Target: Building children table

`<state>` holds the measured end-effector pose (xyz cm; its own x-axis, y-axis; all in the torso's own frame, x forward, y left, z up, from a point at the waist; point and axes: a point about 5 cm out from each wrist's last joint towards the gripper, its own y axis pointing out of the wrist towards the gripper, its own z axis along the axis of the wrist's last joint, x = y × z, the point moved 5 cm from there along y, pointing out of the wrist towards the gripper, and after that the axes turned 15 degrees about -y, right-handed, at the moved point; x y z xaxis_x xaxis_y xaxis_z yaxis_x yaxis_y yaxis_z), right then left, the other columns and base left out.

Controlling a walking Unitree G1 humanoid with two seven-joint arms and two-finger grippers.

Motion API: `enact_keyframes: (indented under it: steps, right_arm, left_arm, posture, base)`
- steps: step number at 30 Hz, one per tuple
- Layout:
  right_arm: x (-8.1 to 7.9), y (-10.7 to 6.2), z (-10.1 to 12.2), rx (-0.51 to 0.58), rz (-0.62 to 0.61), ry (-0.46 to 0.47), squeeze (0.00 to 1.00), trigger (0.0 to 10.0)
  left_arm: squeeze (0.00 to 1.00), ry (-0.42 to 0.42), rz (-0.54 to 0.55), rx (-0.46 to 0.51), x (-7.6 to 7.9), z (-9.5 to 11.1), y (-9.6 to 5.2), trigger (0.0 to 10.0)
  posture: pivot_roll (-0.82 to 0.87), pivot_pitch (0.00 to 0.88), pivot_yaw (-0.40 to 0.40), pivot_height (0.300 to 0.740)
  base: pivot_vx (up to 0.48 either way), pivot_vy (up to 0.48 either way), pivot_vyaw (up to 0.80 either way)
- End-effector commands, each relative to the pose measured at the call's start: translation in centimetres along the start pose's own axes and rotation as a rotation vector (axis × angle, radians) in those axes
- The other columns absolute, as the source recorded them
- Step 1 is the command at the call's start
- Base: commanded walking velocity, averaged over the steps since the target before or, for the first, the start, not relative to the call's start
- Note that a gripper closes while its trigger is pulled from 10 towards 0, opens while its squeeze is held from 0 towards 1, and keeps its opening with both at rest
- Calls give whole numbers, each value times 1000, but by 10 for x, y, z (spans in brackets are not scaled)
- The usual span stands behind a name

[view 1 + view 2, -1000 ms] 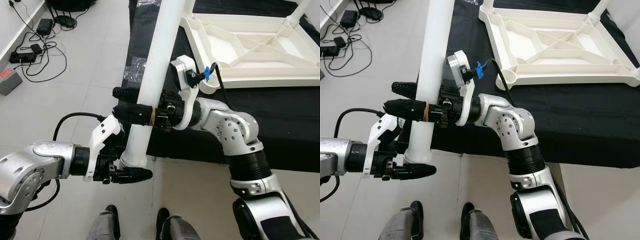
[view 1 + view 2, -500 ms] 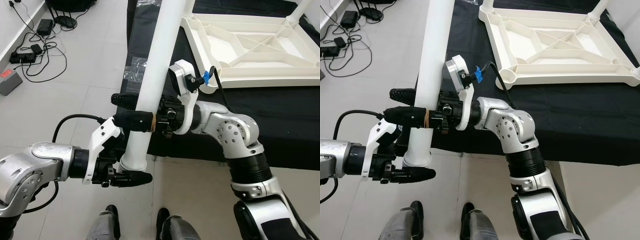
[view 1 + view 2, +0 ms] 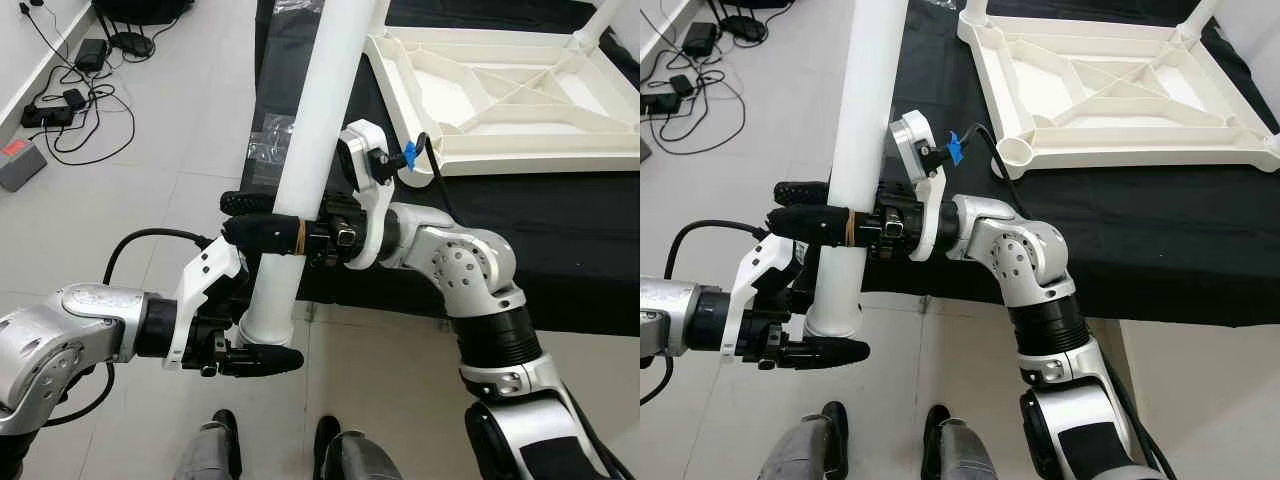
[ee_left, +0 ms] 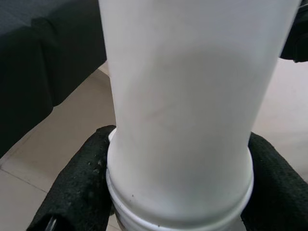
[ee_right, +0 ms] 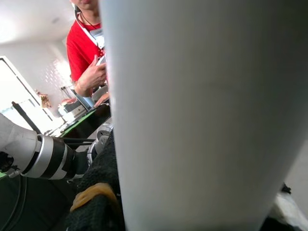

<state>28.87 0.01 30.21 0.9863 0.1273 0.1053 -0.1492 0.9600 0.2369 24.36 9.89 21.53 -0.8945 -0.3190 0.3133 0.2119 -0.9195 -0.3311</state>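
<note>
A long white table leg (image 3: 310, 150) slants up from the floor side toward the top of the view. My left gripper (image 3: 265, 338) is shut on its lower end, with a black finger (image 4: 77, 192) on each side of the tube's rim (image 4: 178, 202). Higher up, my right gripper (image 3: 236, 217) is shut around the leg's middle, and its two fingers (image 3: 810, 222) reach past the tube to the left. The upturned white tabletop (image 3: 600, 150) lies on a black cloth (image 3: 560, 230) at the right. Its round corner socket (image 3: 1015, 150) sits just beyond my right wrist.
Cables and power adapters (image 3: 70, 100) and a grey box (image 3: 18, 160) lie on the tiled floor at the left. A clear plastic bag (image 3: 270, 135) rests at the cloth's edge. A person's feet (image 3: 220, 425) show at the bottom. A person in a red shirt (image 5: 82, 43) stands beyond the leg.
My right gripper has stayed in place on the leg. The left gripper and the leg's lower end have barely moved.
</note>
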Motion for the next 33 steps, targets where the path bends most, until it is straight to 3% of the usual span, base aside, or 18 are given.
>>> enact_keyframes:
  steps: [1,7,8,13,18,19,26,27,29,30,33]
  right_arm:
    - [-8,3,4,13,41,-7,0,0]
    - [-8,3,4,13,42,-8,0,0]
    - [-9,3,4,13,42,-9,0,0]
    - [-9,2,4,12,45,-7,0,0]
    - [-7,0,3,10,29,-12,0,0]
    - [-6,-1,3,9,17,-15,0,0]
    - [21,-22,-4,-15,-132,-30,0,0]
    - [35,-29,-6,-23,-211,-39,0,0]
    - [35,-29,-6,-23,-211,-39,0,0]
    - [62,-43,-6,-47,-372,-71,0,0]
    - [69,-47,-6,-51,-417,-78,0,0]
  left_arm:
    - [0,-7,-15,-47,2,-9,1,10000]
    - [0,-2,-14,-62,2,-11,0,10000]
    - [1000,-7,-31,-67,4,-12,0,10000]
    - [1000,10,-41,-43,6,-8,-1,10000]
    - [1000,53,31,-21,-4,-1,-2,10000]
    - [0,70,51,-18,-6,1,-4,10000]
    - [0,189,173,14,-20,17,-14,10000]
    - [0,207,193,24,-21,20,-15,10000]
    - [0,207,193,24,-21,20,-15,10000]
    - [0,223,199,57,-17,27,-15,10000]
    - [0,227,195,64,-15,28,-14,10000]
  posture:
    - [54,302,-86,740]
    - [56,299,-84,740]
    - [57,300,-85,740]
    - [54,300,-82,740]
    - [62,294,-86,740]
    - [62,293,-84,740]
    - [67,288,-88,740]
    - [67,288,-90,740]
    - [67,288,-90,740]
    - [70,288,-92,740]
    - [70,288,-92,740]
  base:
    - [0,0,0]
    - [0,0,0]
    - [0,0,0]
    - [0,0,0]
    - [0,0,0]
    - [0,0,0]
    - [0,0,0]
    - [0,0,0]
    - [0,0,0]
    - [0,0,0]
    - [0,0,0]
